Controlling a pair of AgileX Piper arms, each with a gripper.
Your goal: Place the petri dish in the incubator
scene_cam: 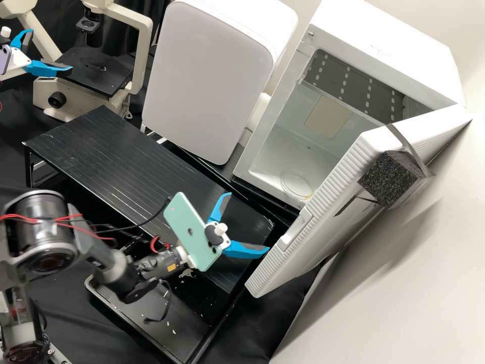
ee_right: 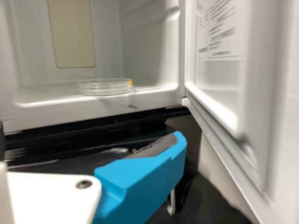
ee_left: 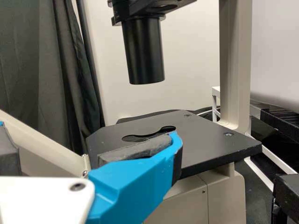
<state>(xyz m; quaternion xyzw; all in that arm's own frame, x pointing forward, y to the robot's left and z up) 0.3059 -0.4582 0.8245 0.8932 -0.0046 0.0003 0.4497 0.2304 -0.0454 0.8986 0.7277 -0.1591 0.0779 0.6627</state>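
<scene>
In the high view, the petri dish (scene_cam: 297, 183) lies flat on the floor of the incubator (scene_cam: 384, 43), close to its front opening, with the door (scene_cam: 323, 187) swung wide. The right pincer (scene_cam: 248, 222) is over the black counter (scene_cam: 91, 151), its two blue fingers spread and nothing between them, apart from the dish and outside the chamber. The left pincer (scene_cam: 50, 49), also spread and empty, is beside the microscope (scene_cam: 144, 50). In the left wrist view, one blue finger shows in front of the microscope's black stage (ee_left: 205, 144), and I see no dish on that stage. In the right wrist view, the petri dish sits level just inside the chamber's front lip, a small orange mark on its edge, out of the pincer's grasp. The placing itself looks done, I would judge; what may be left is shutting the door, if that is wanted, and bringing the right arm clear of it.
</scene>
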